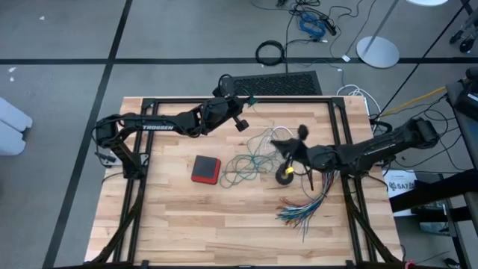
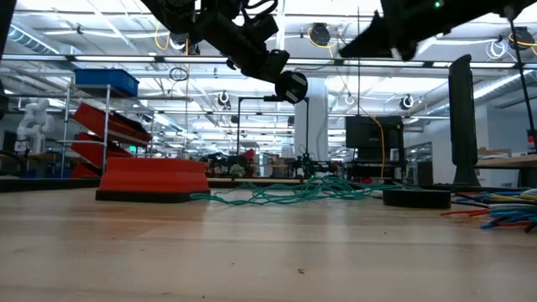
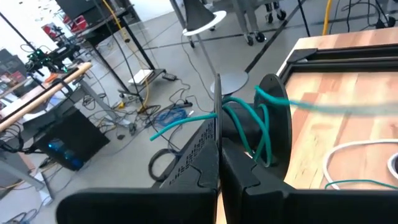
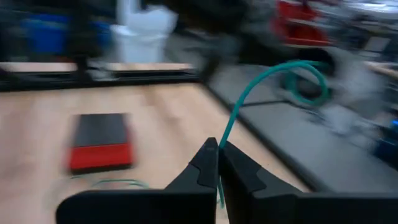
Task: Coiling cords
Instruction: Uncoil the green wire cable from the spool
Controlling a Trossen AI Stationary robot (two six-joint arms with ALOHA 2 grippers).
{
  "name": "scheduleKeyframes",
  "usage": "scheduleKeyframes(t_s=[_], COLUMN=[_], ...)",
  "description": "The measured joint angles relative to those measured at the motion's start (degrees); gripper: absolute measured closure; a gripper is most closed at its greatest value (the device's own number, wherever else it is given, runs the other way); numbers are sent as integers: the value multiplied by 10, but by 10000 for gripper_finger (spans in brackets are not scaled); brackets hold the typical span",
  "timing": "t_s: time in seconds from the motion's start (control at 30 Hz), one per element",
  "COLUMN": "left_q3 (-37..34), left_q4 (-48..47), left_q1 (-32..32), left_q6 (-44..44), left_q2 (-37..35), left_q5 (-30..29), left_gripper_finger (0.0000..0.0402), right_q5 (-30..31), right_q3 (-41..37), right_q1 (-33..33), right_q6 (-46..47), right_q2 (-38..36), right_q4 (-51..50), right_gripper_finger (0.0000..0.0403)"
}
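Observation:
The teal-green cord lies mostly as a loose tangle (image 1: 245, 163) in the middle of the wooden table (image 1: 172, 224). One strand rises from it to both grippers. My left gripper (image 1: 245, 98) hangs above the table's far edge, shut on a small black spool that carries the cord. My right gripper (image 1: 276, 143) hangs over the middle of the table, shut on the same cord farther along. The white cord (image 1: 263, 136) lies slack beside the tangle, and a small round black piece (image 1: 286, 175) rests flat on the table near it. My left gripper pinches the edge of the spool between its two fingers, which point nearly level toward the far edge. Several turns of the cord (image 3: 261, 134) are wound round the spool's hub. The short end sticks out sideways, clear of the table. My right gripper pinches a single strand of the teal cord (image 4: 221, 148) at its fingertips. The fingers point nearly level toward the far left and lie across the strand. From them the cord (image 4: 261, 78) rises clear of the table in an arc toward the left gripper.
A red-and-black box (image 1: 205, 169) lies left of the tangle. A fanned bundle of multicoloured wires (image 1: 302, 208) lies near the right front. Black frame rails (image 1: 340, 119) run along the table's sides. Bare wood shows along the near edge and at the left.

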Motion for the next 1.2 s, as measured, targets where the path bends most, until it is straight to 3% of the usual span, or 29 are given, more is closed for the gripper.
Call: scheduleKeyframes(t_s=[0.13, 0.4, 0.57, 0.67, 1.0, 1.2], left_q3=[0, 0, 0, 0, 0, 0], left_q4=[1, 1, -2, -1, 2, 23], left_q1=[-10, -36, -41, -41, -41, -50], left_q6=[-3, 33, 52, 56, 56, 56], left_q2=[0, 0, 0, 0, 0, 0], left_q5=[11, -10, -23, -27, -28, -23], left_gripper_finger=[402, 402, 402, 402, 402, 402], right_q5=[64, 61, 34, 3, -26, -35], right_q3=[0, 0, 0, 0, 0, 0], right_q1=[-13, -66, -69, -61, -27, -26], right_q6=[49, 212, 247, 227, 193, 108], right_q2=[-30, -38, -38, -38, -38, -18], right_q4=[-98, -329, -391, -380, -337, -129], right_gripper_finger=[403, 403, 401, 372, 178, 160])
